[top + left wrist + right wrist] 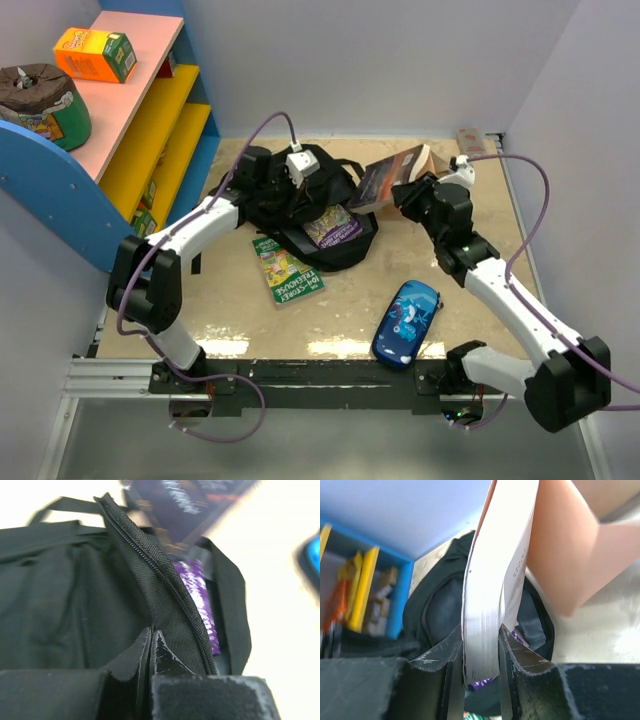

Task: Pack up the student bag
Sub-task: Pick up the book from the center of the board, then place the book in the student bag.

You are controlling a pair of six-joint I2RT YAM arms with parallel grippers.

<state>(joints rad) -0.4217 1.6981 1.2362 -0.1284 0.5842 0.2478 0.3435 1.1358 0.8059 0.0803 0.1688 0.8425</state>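
The student bag point(268, 197) lies floppy and black at the table's middle back, its zip edge lifted. My left gripper point(150, 636) is shut on the bag's fabric right beside the zip point(165, 575). A purple book point(335, 228) lies inside the opening, also seen as the purple book point(199, 600) past the zip. My right gripper point(481, 642) is shut on a thick paperback book point(487, 580), pinching its white page block. That dark-covered book point(392, 177) hangs tilted over the bag's right rim.
A green book point(286, 271) lies on the table in front of the bag. A blue patterned pencil case point(406, 320) rests near the front right. A blue, yellow and pink shelf point(150, 130) with an orange box point(95, 55) stands at left.
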